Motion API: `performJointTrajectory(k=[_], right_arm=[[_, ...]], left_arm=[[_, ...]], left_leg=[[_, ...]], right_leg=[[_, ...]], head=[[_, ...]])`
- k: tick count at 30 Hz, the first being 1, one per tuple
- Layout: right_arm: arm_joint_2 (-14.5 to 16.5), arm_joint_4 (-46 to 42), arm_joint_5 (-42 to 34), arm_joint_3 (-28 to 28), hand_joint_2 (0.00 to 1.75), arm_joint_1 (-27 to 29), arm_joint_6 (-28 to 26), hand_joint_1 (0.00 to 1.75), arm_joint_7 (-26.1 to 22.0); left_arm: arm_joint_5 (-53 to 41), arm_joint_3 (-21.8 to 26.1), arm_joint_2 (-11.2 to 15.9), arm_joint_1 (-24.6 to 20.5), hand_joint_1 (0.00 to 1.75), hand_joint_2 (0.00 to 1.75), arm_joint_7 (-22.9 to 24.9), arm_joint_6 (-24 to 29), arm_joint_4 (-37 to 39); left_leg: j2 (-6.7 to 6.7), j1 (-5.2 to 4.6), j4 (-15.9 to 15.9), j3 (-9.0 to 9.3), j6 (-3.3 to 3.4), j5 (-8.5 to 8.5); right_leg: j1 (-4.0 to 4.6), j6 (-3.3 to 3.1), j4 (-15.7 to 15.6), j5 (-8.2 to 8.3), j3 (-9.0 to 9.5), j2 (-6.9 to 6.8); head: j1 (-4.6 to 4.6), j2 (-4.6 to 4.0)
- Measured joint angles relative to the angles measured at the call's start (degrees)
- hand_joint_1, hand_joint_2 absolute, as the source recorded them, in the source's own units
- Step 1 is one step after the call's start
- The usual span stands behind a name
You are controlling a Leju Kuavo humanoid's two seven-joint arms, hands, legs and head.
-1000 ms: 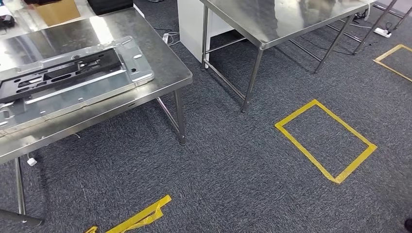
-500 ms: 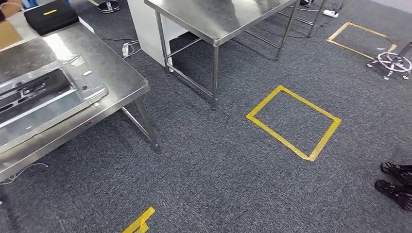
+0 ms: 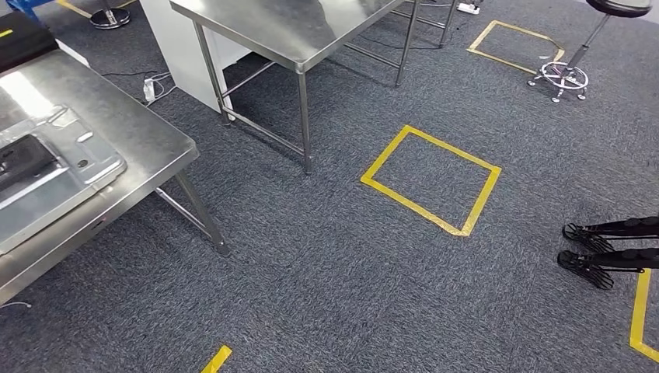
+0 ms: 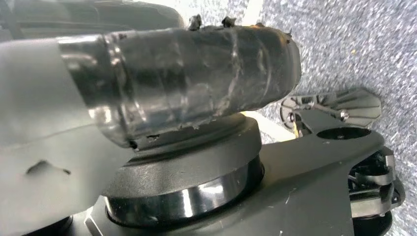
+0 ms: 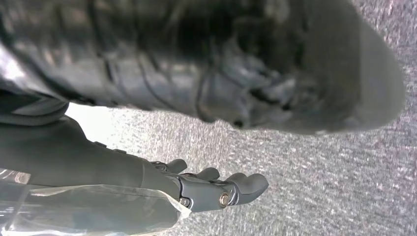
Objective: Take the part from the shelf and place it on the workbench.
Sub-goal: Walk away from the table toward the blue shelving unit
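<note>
A steel workbench (image 3: 148, 136) stands at the left of the head view. A silver sheet-metal panel (image 3: 74, 167) with a black inset lies flat on it, running off the picture's left edge. My right hand (image 5: 216, 189) hangs over the grey carpet with its dark fingers stretched out and nothing in them. In the left wrist view my left hand (image 4: 196, 73) shows mostly its thick tape-wrapped thumb, sticking straight out over the carpet with nothing against it.
A second steel table (image 3: 295, 31) stands behind, with a white cabinet (image 3: 175, 35) under it. Yellow tape marks a square (image 3: 431, 179) on the carpet. A wheeled stool (image 3: 571, 70) is at the back right. Black robot legs (image 3: 610, 249) reach in at the right edge.
The camera has swung to the right: the workbench and tape square slid left in the picture, and the stool and the black robot legs came into view.
</note>
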Motion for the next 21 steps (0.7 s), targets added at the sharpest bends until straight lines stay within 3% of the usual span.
performJointTrajectory(k=[2,4,6,7,9,10,11,12,13,15,16,18,20,21], right_arm=[[0.05,0.06,0.19,0.43,0.0,-0.15,0.38,0.0,-0.16],[0.05,0.14,0.23,0.74,0.0,-0.2,0.46,0.0,-0.26],[0.07,0.22,0.23,0.9,0.0,-0.17,0.46,0.0,-0.27],[0.07,0.26,0.23,0.92,0.0,-0.2,0.46,0.0,-0.27],[0.1,0.29,0.23,0.94,0.0,-0.24,0.46,0.0,-0.27],[0.12,0.31,0.27,0.97,0.0,-0.26,0.47,0.0,-0.27],[0.14,0.32,0.32,1.02,0.0,-0.26,0.49,0.0,-0.3],[0.15,0.34,0.37,1.1,0.0,-0.24,0.51,0.0,-0.36],[0.15,0.35,0.42,1.19,0.0,-0.24,0.54,0.0,-0.45],[0.17,0.38,0.5,1.48,0.0,-0.28,0.58,0.0,-0.72],[0.18,0.39,0.66,1.68,0.0,-0.33,0.66,0.0,-0.85],[0.19,0.44,1.14,2.12,0.0,-0.32,1.0,0.0,-1.09],[0.1,0.54,1.5,2.36,0.0,-0.17,1.29,0.0,-1.23],[0.04,0.59,1.58,2.46,0.0,-0.16,1.32,0.0,-1.3]], left_arm=[[0.0,-0.15,0.05,-0.01,0.0,0.0,-0.34,0.04,0.07],[0.0,-0.34,0.08,-0.15,0.0,0.0,-0.48,0.04,0.09],[0.0,-0.56,0.19,-0.38,0.0,0.0,-0.53,0.03,0.08],[0.0,-0.64,0.27,-0.42,0.0,0.0,-0.52,0.02,0.08],[0.01,-0.79,0.49,-0.27,0.0,0.0,-0.44,0.02,0.1],[0.02,-0.88,0.57,-0.13,0.0,0.0,-0.44,0.02,0.11],[0.04,-0.97,0.64,0.0,0.0,0.0,-0.46,0.0,0.13],[0.05,-1.05,0.69,0.07,0.0,0.0,-0.53,-0.02,0.14],[0.07,-1.09,0.7,0.1,0.0,0.0,-0.63,-0.05,0.14],[0.07,-1.12,0.75,0.04,0.0,0.0,-0.86,-0.11,0.19],[0.07,-1.15,0.8,0.02,0.0,0.0,-0.93,-0.15,0.23],[0.07,-1.26,0.88,-0.09,0.0,0.0,-1.02,-0.28,0.32],[0.1,-1.37,0.71,-0.26,0.0,0.0,-1.09,-0.44,0.32],[0.11,-1.4,0.55,-0.32,0.0,0.0,-1.1,-0.47,0.32]], left_leg=[[1.07,-0.23,-0.09,0.75,-0.87,-0.64],[2.23,-0.22,-0.53,1.61,-1.67,-1.08],[0.93,0.02,0.51,1.86,-2.23,-2.37],[-0.61,0.07,2.87,0.96,-2.3,-3.86],[-3.56,0.01,11.0,-3.09,-2.01,-7.66],[-4.07,-0.1,14.85,-5.3,-1.83,-8.9],[-4.29,-0.21,17.03,-6.84,-1.61,-9.0],[-4.47,-0.33,16.75,-7.31,-1.33,-7.75],[-4.77,-0.46,14.32,-6.77,-0.99,-5.52],[-6.69,-0.64,6.52,-4.1,-0.19,-0.65],[-7.65,-0.69,3.57,-3.04,0.05,0.75],[-8.54,-0.87,1.07,-2.18,0.35,1.46],[-7.23,-0.92,0.65,-1.94,0.73,1.66],[-6.53,-0.87,0.36,-1.76,1.02,1.78]], right_leg=[[0.15,-0.74,-4.25,1.26,2.14,-1.45],[0.3,-1.67,-4.57,1.06,2.26,-0.26],[0.24,-2.47,-5.06,1.17,2.78,1.07],[0.22,-2.86,-5.33,1.3,3.08,1.74],[0.46,-3.43,-5.49,1.28,3.29,3.17],[0.67,-3.6,-5.47,1.21,3.33,4.02],[0.88,-3.73,-5.45,1.12,3.43,4.93],[1.06,-3.81,-5.41,1.04,3.57,5.87],[1.2,-3.84,-5.37,0.95,3.75,6.78],[1.45,-3.7,-5.19,0.7,4.02,8.37],[1.5,-3.5,-5.05,0.58,3.97,9.11],[1.4,-2.92,-4.93,0.43,3.66,10.4],[1.19,-2.24,-4.86,0.31,3.44,10.99],[1.24,-1.93,-4.02,-0.25,3.08,10.05]], head=[[-0.12,0.0],[-0.27,0.0],[-0.45,0.0],[-0.58,0.0],[-0.74,0.0],[-0.75,0.0],[-0.74,0.0],[-0.74,0.0],[-0.74,0.0],[-0.72,0.0],[-0.71,0.0],[-0.69,0.0],[-0.68,0.0],[-0.63,0.0]])
